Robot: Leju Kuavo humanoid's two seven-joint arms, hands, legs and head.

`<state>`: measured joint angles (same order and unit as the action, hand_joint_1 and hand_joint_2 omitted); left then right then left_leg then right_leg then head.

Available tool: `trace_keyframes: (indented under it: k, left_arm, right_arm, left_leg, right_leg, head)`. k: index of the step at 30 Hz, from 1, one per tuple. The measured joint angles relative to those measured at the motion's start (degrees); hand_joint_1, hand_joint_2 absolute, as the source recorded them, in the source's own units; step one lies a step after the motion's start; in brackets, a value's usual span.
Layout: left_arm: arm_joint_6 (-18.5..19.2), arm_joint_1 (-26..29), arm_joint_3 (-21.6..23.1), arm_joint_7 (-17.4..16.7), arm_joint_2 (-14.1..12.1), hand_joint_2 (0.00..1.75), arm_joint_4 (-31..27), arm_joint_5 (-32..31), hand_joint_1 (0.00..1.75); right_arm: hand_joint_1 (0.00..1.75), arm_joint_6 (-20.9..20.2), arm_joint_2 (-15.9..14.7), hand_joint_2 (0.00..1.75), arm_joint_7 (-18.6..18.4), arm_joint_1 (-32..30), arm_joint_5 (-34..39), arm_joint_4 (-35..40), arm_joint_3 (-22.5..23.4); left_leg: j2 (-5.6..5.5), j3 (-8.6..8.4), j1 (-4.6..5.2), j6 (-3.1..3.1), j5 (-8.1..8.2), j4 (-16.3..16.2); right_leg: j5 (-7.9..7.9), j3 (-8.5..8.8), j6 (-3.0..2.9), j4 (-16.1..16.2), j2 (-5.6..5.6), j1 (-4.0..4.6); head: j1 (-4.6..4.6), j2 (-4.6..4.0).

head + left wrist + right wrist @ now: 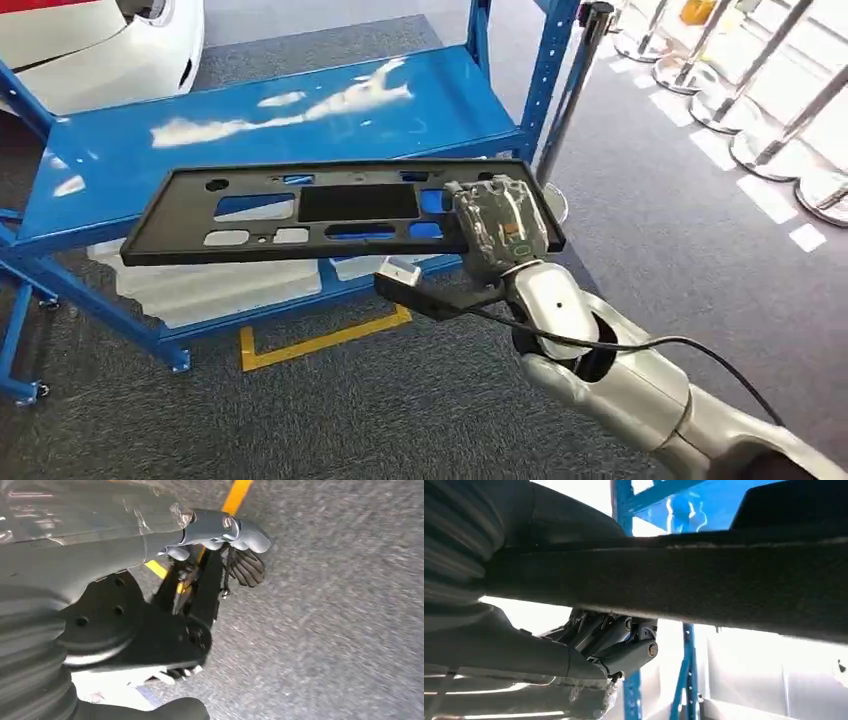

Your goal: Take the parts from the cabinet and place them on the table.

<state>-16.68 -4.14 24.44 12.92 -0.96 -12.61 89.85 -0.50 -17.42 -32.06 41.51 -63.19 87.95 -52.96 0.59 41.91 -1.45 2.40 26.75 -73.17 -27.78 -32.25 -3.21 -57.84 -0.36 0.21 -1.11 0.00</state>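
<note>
In the head view, the right hand (pixel 497 225) grips the right end of a long flat black plastic panel (pixel 330 210) with many holes, held out above the blue shelf (pixel 130 165) of the cabinet, which has nothing else lying on it; the panel reaches from the hand toward 9 o'clock. In the left wrist view, the left hand (pixel 225 535) hangs over the grey floor (pixel 340 630) with fingers open and nothing in them. In the right wrist view, the fingers (pixel 616 640) press up under the panel's dark edge (pixel 674 580), so I think the robot should keep the panel level and carry it slowly to the table.
</note>
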Motion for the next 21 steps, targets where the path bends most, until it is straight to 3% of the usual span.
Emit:
trace_keyframes:
  k: [1, 2, 3, 5, 6, 7, 10, 11, 12, 13, 14, 16, 17, 18, 19, 21]
  left_arm:
    - [0.0, 0.1, 0.0, 0.0, 0.0, 1.75, 0.0, 0.0, 0.00]
    - [0.0, 0.1, 0.0, 0.0, 0.0, 1.75, 0.0, 0.0, 0.00]
    - [0.0, 0.1, 0.0, 0.0, 0.0, 1.75, 0.0, 0.0, 0.00]
    - [0.0, 0.1, 0.0, 0.0, 0.0, 1.75, 0.0, 0.0, 0.00]
    - [0.0, 0.1, 0.0, 0.0, -0.1, 1.75, 0.0, 0.0, 0.00]
    - [0.0, 0.1, 0.0, 0.0, -0.1, 1.75, 0.0, 0.0, 0.00]
    - [0.9, 0.2, 0.0, -0.8, -0.1, 1.75, 0.0, -1.4, 0.00]
    - [1.3, 0.2, 0.0, -1.3, 0.0, 1.75, 0.0, -2.1, 0.00]
    - [1.5, 0.0, 0.1, -1.5, 0.1, 1.75, 0.0, -2.4, 0.00]
    - [1.6, -0.1, 0.1, -1.6, 0.1, 1.75, 0.0, -2.6, 0.00]
    - [1.7, -0.2, 0.1, -1.6, 0.1, 1.75, 0.0, -2.8, 0.00]
    - [1.8, -0.1, 0.1, -1.7, 0.1, 1.75, 0.0, -2.9, 0.00]
    - [1.8, -0.1, 0.1, -1.7, 0.1, 1.75, 0.0, -2.9, 0.00]
    - [1.8, -0.1, 0.1, -1.7, 0.1, 1.75, 0.0, -3.0, 0.00]
    - [1.8, -0.1, 0.1, -1.7, 0.1, 1.75, 0.0, -3.0, 0.00]
    - [1.8, -0.2, 0.1, -1.7, 0.1, 1.75, 0.0, -3.0, 0.00]
  right_arm:
    - [1.75, 0.0, 0.0, 1.75, 0.0, 0.0, 0.0, 0.0, 0.0]
    - [1.75, 0.0, 0.0, 1.75, 0.0, 0.0, 0.0, 0.0, 0.0]
    - [1.75, 0.0, 0.0, 1.75, 0.0, 0.0, 0.0, 0.0, 0.0]
    - [1.75, 0.0, 0.0, 1.75, 0.0, 0.0, 0.0, 0.0, 0.0]
    - [1.75, 0.0, 0.0, 1.75, 0.0, 0.0, 0.0, 0.0, 0.0]
    - [1.75, 0.0, 0.0, 1.75, 0.0, 0.0, 0.0, 0.0, 0.0]
    - [1.75, 0.0, 0.0, 1.75, 0.2, -0.1, 0.7, 0.0, 0.0]
    - [1.75, 0.0, 0.0, 1.75, 0.2, -0.4, 1.0, 0.0, 0.0]
    - [1.75, 0.0, 0.0, 1.75, 0.2, -0.7, 1.1, 0.0, 0.0]
    - [1.75, 0.1, 0.0, 1.75, 0.3, -0.7, 1.3, -0.1, -0.1]
    - [1.75, 0.2, 0.1, 1.75, 0.3, -0.7, 1.3, -0.1, -0.1]
    - [1.75, 0.3, 0.1, 1.75, 0.3, -1.1, 1.3, -0.2, -0.1]
    - [1.75, 0.3, 0.1, 1.75, 0.3, -1.2, 1.3, -0.3, -0.2]
    - [1.75, 0.3, 0.1, 1.75, 0.3, -1.4, 1.3, -0.3, -0.2]
    - [1.75, 0.3, 0.2, 1.75, 0.3, -1.4, 1.3, -0.3, -0.3]
    - [1.75, 0.3, 0.2, 1.75, 0.3, -1.3, 1.3, -0.3, -0.3]
  left_leg:
    - [-0.09, 1.05, 0.04, 0.13, 1.37, -3.8]
    - [-0.12, 0.97, 0.11, 0.14, 1.01, -5.2]
    - [-0.12, -0.43, 0.20, 0.03, -0.30, -3.7]
    - [-0.22, -6.43, 0.23, -0.32, -3.69, 5.2]
    - [-0.50, -9.43, 0.21, -0.60, -4.38, 9.9]
    - [-0.76, -10.41, 0.52, -0.79, -3.57, 12.0]
    - [-0.73, -9.63, 0.73, -1.24, -4.61, 11.9]
    - [-0.47, -9.38, 0.23, -1.76, -5.26, 12.5]
    - [0.20, -9.00, -0.02, -2.15, -5.83, 12.8]
    - [0.23, -8.29, -0.04, -2.72, -6.38, 12.9]
    - [0.49, -7.51, -0.04, -2.85, -6.86, 12.9]
    - [0.96, -6.21, -0.04, -2.85, -7.81, 12.8]
    - [1.22, -5.60, -0.06, -2.81, -8.28, 12.8]
    - [1.48, -5.00, -0.08, -2.71, -8.71, 12.8]
    - [1.79, -4.37, -0.12, -2.56, -9.24, 12.8]
    - [2.10, -3.68, -0.25, -2.05, -10.01, 12.8]
  right_leg:
    - [0.42, -0.62, -0.03, -0.1, 0.24, 0.18]
    - [0.78, -1.26, 0.05, -0.4, 0.48, 0.29]
    - [1.04, -1.79, 0.13, -0.6, 0.69, 0.30]
    - [1.25, -2.63, 0.35, -1.3, 1.14, 0.28]
    - [1.27, -2.96, 0.41, -1.8, 1.22, 0.27]
    - [1.29, -3.61, 0.68, -2.3, 1.33, 0.72]
    - [2.43, -3.93, 1.60, -2.4, 1.78, 0.35]
    - [2.78, -4.18, 2.06, -2.4, 2.08, 0.68]
    - [1.51, -4.59, 2.35, -3.1, 1.86, 0.39]
    - [-1.05, -5.53, 2.71, -5.1, 1.29, 0.24]
    - [-4.31, -6.92, 3.20, -9.2, 1.00, -0.12]
    - [-8.61, -9.28, 3.79, -17.3, 0.89, -0.56]
    - [-8.65, -9.58, 4.05, -19.6, 0.86, -0.83]
    - [-7.35, -8.82, 4.24, -19.5, 0.79, -1.08]
    - [-4.79, -6.52, 4.36, -16.5, 0.59, -1.23]
    - [-1.45, -0.07, 4.36, -6.8, -0.55, -1.25]
  head:
    - [0.30, 0.00]
    - [0.43, 0.00]
    - [0.52, 0.00]
    - [1.13, 0.00]
    - [1.37, 0.00]
    - [1.59, 0.00]
    - [1.20, 0.00]
    - [1.02, 0.00]
    - [1.35, 0.00]
    - [0.60, 0.00]
    - [-0.05, 0.00]
    - [-0.42, 0.00]
    - [-0.77, 0.00]
    - [-1.07, 0.00]
    - [-1.27, 0.00]
    - [-1.73, 0.00]
